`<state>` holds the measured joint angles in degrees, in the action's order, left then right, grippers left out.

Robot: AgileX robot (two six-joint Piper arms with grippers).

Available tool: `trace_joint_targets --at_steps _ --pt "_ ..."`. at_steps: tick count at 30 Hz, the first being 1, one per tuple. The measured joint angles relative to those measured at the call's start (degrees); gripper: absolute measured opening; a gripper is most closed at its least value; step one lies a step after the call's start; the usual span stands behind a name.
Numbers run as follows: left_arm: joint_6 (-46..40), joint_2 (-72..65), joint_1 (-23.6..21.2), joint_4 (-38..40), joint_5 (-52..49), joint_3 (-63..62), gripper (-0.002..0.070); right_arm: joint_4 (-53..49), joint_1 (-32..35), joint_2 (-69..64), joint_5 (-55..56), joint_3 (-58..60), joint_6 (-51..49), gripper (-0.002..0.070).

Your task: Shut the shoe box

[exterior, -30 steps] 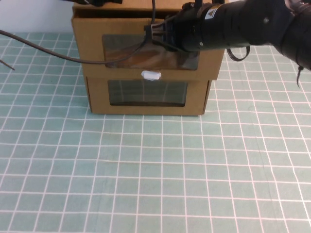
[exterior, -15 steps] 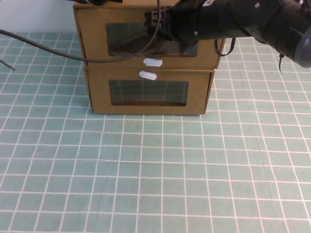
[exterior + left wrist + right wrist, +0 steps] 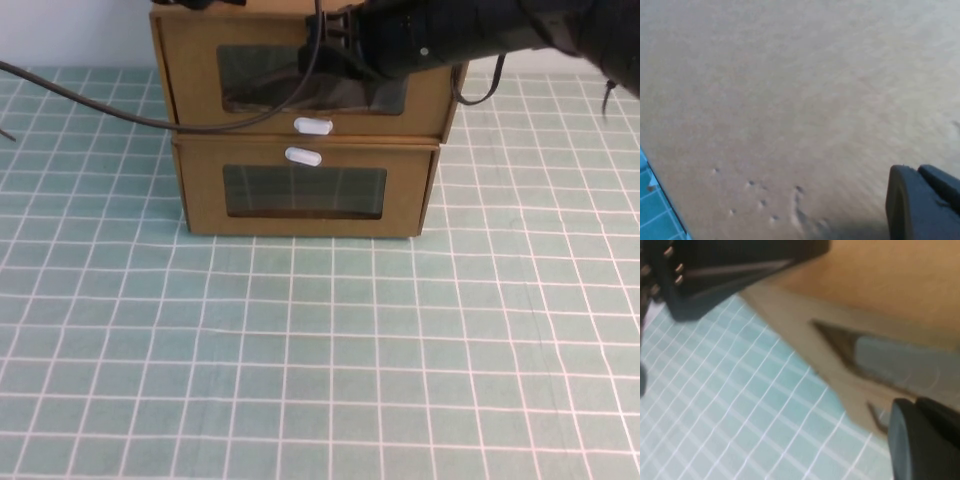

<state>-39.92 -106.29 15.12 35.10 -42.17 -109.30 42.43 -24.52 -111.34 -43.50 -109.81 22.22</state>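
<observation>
Because the brown cardboard shoe box (image 3: pixel 305 85) drawer sits nearly flush, right gripper (image 3: pixel 335 50), grip state untellable, should press squarely; left gripper (image 3: pixel 922 202), likewise untellable, hovers over cardboard.

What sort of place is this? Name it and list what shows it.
Probably a robot test bench, not a home: a teal grid-lined mat, two stacked brown cardboard window boxes, upper and lower, the right gripper at the upper front, the left gripper against cardboard.
</observation>
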Motion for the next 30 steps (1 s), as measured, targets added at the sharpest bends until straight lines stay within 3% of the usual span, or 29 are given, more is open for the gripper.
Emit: trace_joint_targets --at_steps 9,15,21,30 --pt "2.8 9.1 0.0 -5.5 -5.9 0.0 -0.0005 -9.9 -0.3 10.7 -8.6 1.4 -6.5 -0.0011" --pt "6.8 16.4 0.0 -9.2 -6.9 3.0 -0.0005 -23.8 -4.0 26.7 -9.3 13.4 -14.9 -0.0011" --pt "7.1 31.7 0.0 -8.3 4.1 21.9 -0.0005 -26.8 -5.8 49.7 -8.6 33.6 -18.3 -0.0011" --pt "5.5 62.5 0.0 -4.1 22.0 61.5 -0.0005 -27.7 -5.8 86.2 -8.5 61.0 -25.6 -0.0011"
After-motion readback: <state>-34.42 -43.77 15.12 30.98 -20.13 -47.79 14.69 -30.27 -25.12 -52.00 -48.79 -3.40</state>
